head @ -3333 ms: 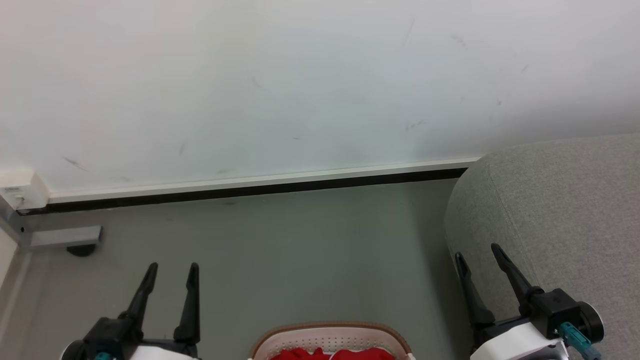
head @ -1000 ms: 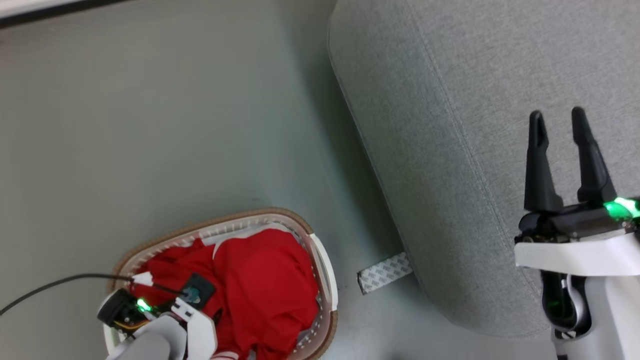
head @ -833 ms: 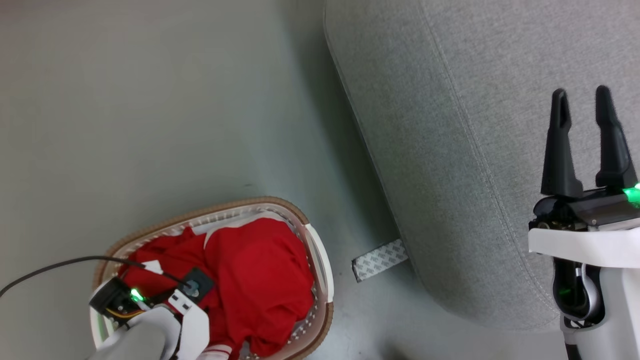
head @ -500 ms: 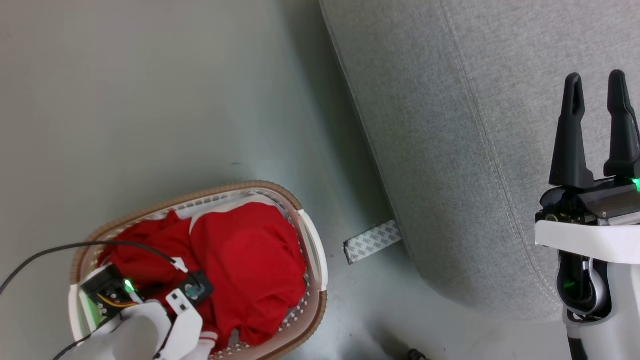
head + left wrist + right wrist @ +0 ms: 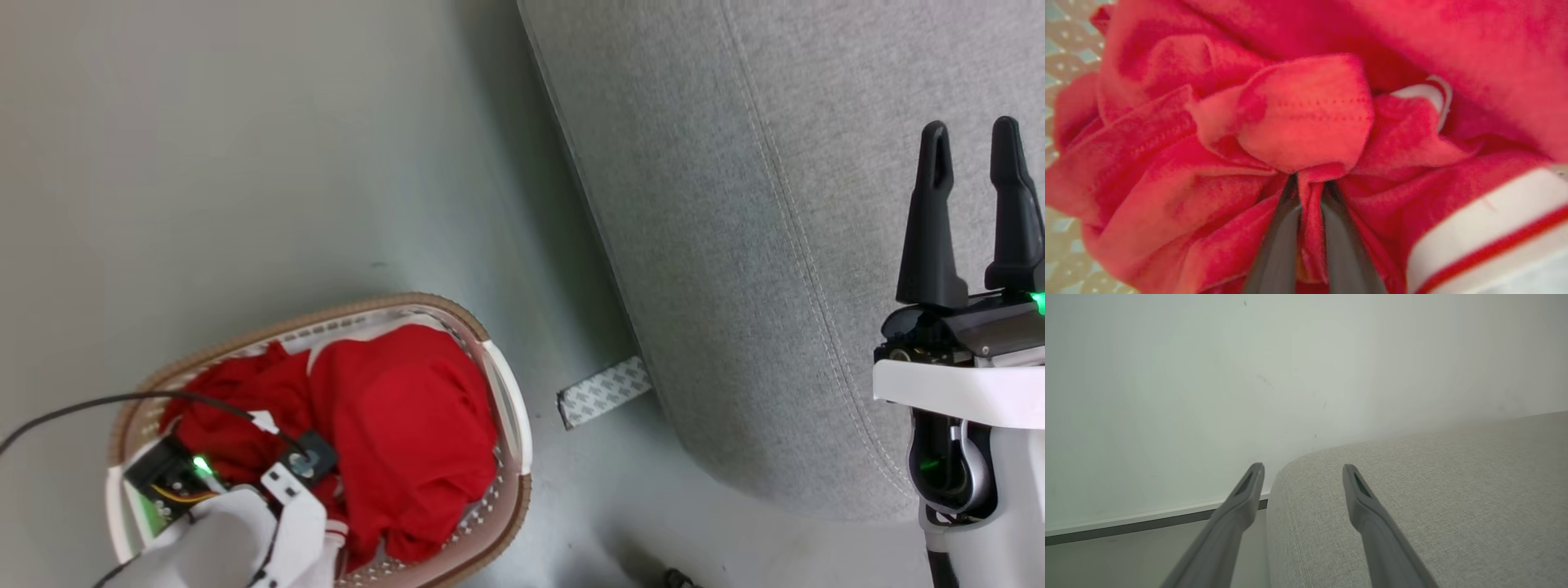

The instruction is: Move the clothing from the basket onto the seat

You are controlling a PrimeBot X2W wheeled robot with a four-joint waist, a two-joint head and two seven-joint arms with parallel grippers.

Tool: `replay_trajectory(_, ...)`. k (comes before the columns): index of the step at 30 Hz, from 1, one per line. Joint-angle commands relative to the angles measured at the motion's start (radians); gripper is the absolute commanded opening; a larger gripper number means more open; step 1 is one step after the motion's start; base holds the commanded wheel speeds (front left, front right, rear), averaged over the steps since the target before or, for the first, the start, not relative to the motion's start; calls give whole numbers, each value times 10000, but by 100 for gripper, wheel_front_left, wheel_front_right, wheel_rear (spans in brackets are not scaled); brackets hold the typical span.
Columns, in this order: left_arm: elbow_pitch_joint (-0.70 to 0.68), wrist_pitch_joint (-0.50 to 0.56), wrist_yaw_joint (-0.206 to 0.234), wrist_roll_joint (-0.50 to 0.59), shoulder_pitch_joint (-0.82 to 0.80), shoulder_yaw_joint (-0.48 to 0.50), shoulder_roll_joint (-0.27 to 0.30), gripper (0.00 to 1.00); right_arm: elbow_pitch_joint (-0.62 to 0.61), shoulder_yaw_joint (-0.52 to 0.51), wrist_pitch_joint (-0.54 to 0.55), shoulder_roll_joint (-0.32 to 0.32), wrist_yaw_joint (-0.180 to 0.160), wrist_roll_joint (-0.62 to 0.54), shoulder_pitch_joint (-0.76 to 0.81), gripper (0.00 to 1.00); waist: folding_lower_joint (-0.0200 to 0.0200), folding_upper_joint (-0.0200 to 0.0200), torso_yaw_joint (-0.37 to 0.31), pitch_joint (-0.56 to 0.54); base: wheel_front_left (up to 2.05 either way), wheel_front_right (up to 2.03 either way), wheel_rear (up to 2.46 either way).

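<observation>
The white basket [image 5: 510,425] with a brown rim stands on the floor at the lower left, heaped with red clothing [image 5: 400,425]. My left arm reaches down into it, its fingers buried in the cloth. In the left wrist view my left gripper [image 5: 1310,192] is shut on a bunched fold of the red clothing [image 5: 1306,114], and a white cuff with a red stripe [image 5: 1486,237] lies at the right. The grey seat [image 5: 735,204] lies to the right of the basket. Above it my right gripper [image 5: 971,135] hovers open and holds nothing; in its wrist view my right gripper [image 5: 1302,469] points over the seat [image 5: 1433,490].
A patterned grey-white strip [image 5: 604,392] lies on the floor between basket and seat. A black cable [image 5: 98,404] runs from the left edge to my left wrist. In the right wrist view a white wall [image 5: 1208,375] with a dark skirting [image 5: 1147,526] stands behind the seat.
The head camera has tilted down from the wall to the basket and seat. My left arm has sunk far down into the basket; the right gripper stays open over the seat.
</observation>
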Motion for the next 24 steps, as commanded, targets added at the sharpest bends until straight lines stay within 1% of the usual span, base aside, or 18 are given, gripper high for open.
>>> replay_trajectory(1,27,-202,-65,-183,90,-8,-198,0,129,-5,-34,-6,-21,-212,-126,100,-1,0,243,-448,0,0,0)
replay_trajectory(5,70,-518,-115,-524,262,90,-742,0,456,-25,-34,-10,-21,-691,8,100,-1,0,714,-1303,0,0,0)
replay_trajectory(6,70,-518,-115,-524,262,90,-742,0,456,-25,-34,-10,-21,-691,8,100,-1,0,714,-1303,0,0,0)
replay_trajectory(7,75,-635,-120,-606,317,161,-880,0,542,-77,-34,-10,-21,-800,53,100,-1,0,843,-1542,0,0,0)
replay_trajectory(11,48,-1291,-163,-1117,630,349,-1485,0,862,-155,-33,-12,-21,-1190,211,100,-1,0,1372,-2548,0,0,0)
replay_trajectory(13,44,-1626,-168,-1279,796,432,-1660,0,992,-110,-34,-12,-21,-1341,284,100,-1,0,1608,-3024,0,0,0)
replay_trajectory(19,-237,-2322,-235,-2089,1345,802,-2016,0,1441,-91,-33,-18,-21,-1579,587,100,-1,0,2221,-4419,0,0,0)
replay_trajectory(22,-577,-2458,-253,-2562,1685,1058,-2069,0,1609,-83,-33,-15,-21,-1579,836,100,-1,0,2495,-5050,0,0,0)
replay_trajectory(24,-907,-2517,-259,-3060,1949,1321,-2112,0,1741,-61,-34,-17,-21,-1652,1030,100,-1,0,2694,-5417,0,0,0)
